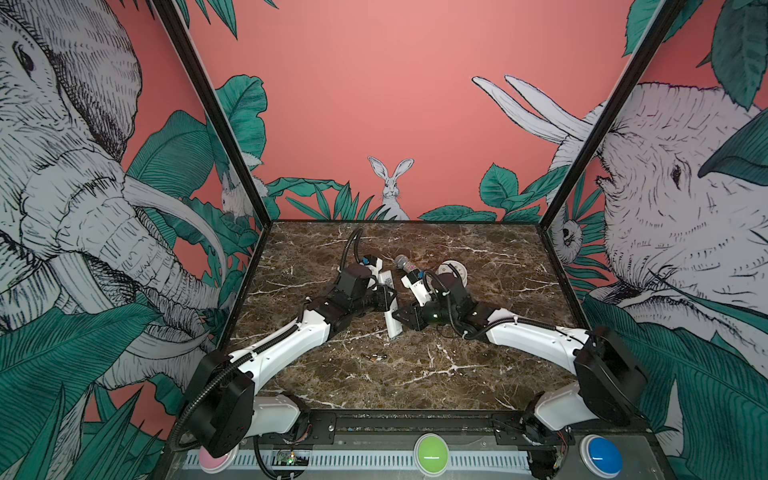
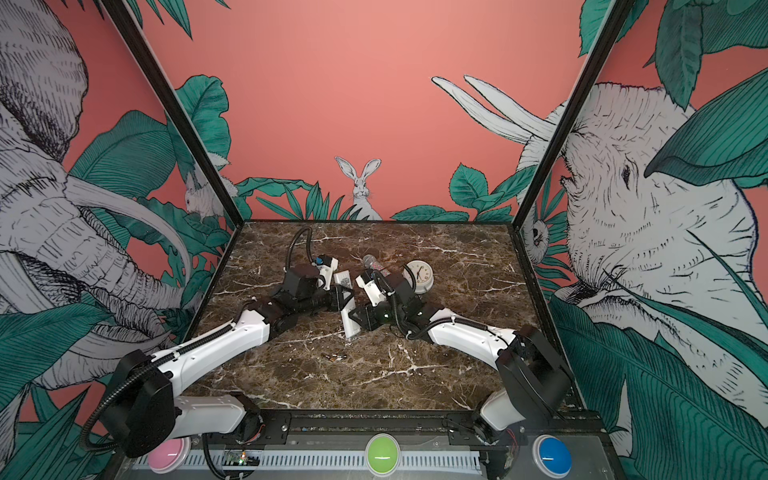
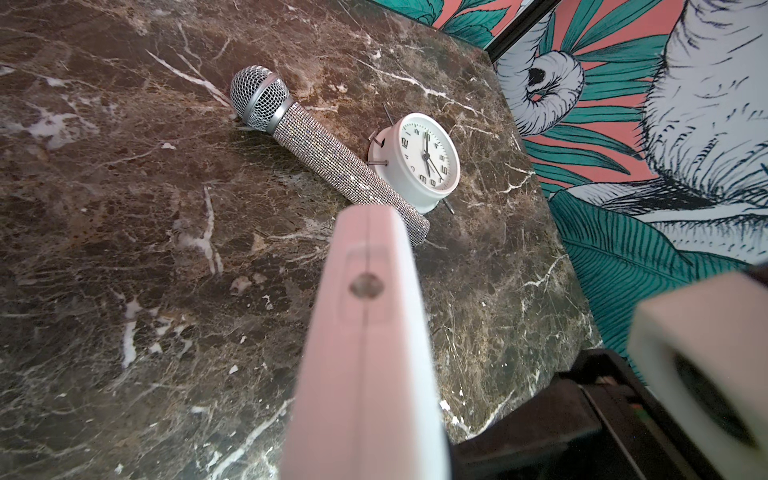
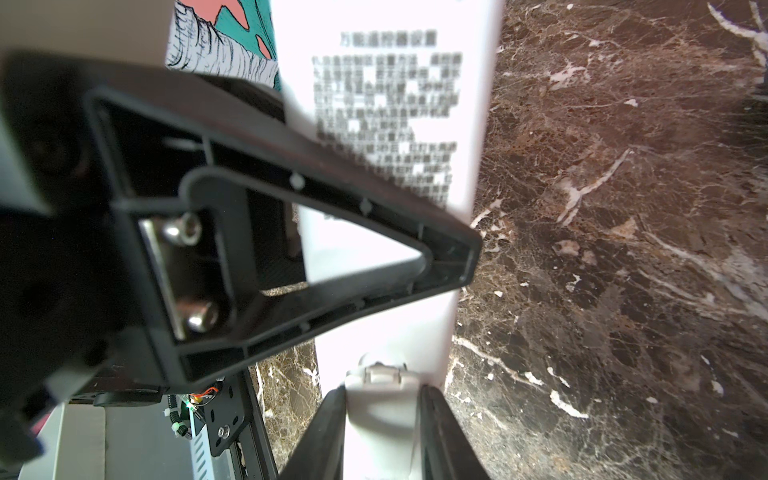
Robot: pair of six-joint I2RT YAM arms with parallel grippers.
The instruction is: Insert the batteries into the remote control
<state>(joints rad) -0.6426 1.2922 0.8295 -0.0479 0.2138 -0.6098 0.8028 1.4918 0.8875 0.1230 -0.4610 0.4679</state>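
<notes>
While we clamped the front-to-back remote (image 1: 392, 326) in left gripper (image 1: 390, 300) and right gripper (image 1: 400, 319), batteries (image 1: 372, 356) lay frontward on desk (image 1: 457, 365).

Both top views look down from high above the front edge of the marble table (image 1: 415, 374) (image 2: 374, 374). They face the back wall (image 1: 374, 104) from rather far and share nearly the whole scene. The left wrist camera looks from very near along the remote control (image 3: 365, 332) toward the microphone (image 3: 324, 153) and the clock (image 3: 428, 158). Both of these are seen also near the centre of both top views. The right wrist camera looks from very near at the printed back of the remote control and the table beside it.
</notes>
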